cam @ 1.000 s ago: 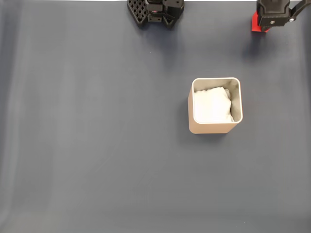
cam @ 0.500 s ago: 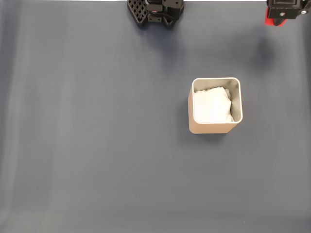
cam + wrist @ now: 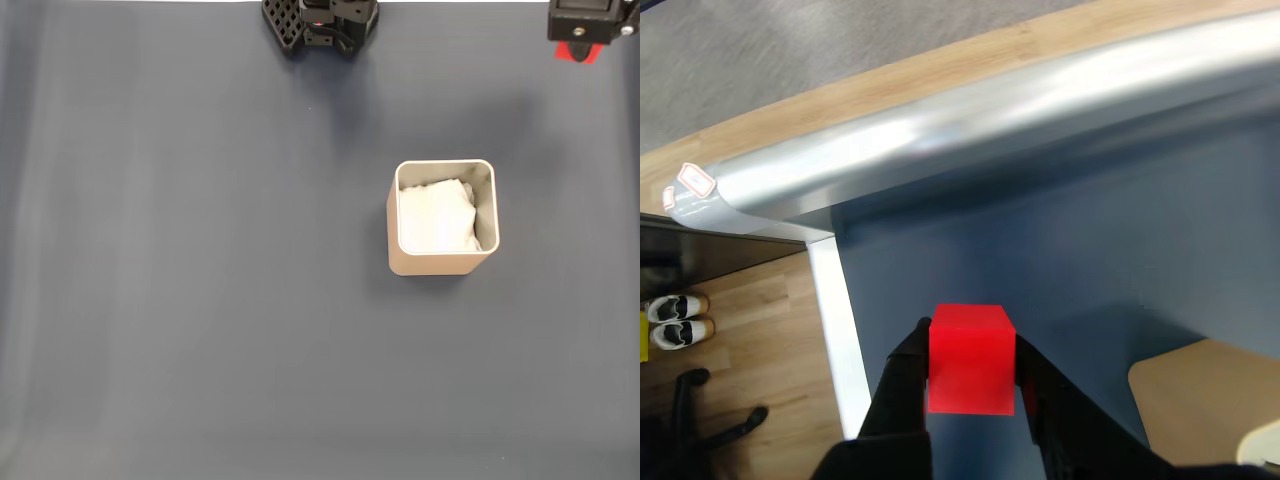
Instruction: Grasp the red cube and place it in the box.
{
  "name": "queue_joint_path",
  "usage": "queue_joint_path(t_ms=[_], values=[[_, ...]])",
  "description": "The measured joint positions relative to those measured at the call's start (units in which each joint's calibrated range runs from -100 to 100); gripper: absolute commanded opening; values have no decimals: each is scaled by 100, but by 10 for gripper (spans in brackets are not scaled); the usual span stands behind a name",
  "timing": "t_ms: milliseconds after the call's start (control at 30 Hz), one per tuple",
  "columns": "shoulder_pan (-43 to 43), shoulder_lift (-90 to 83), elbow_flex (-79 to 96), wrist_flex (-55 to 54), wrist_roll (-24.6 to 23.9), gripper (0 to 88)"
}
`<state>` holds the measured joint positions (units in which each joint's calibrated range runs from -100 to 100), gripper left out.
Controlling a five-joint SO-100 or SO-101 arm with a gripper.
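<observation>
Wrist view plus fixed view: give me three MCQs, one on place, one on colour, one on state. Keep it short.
1. In the fixed view, where is the box?
A. right of centre on the mat
B. far left edge
C. bottom left corner

2. What colour is the cube?
A. blue
B. red
C. green

3. What state is the gripper in?
A. open, nothing held
B. shut on the box wall
C. shut on the cube

Key: 1 A, the box stands right of centre on the dark mat. 2 B, the red cube is bright red. 3 C, in the wrist view the gripper has its jaws pressed on both sides of the cube.
</observation>
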<state>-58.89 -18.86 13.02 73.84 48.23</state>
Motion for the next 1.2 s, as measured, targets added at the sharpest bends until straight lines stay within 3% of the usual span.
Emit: queue_joint_path(t_ms=[1200], values=[[2578,-187,-610,463,0,4]])
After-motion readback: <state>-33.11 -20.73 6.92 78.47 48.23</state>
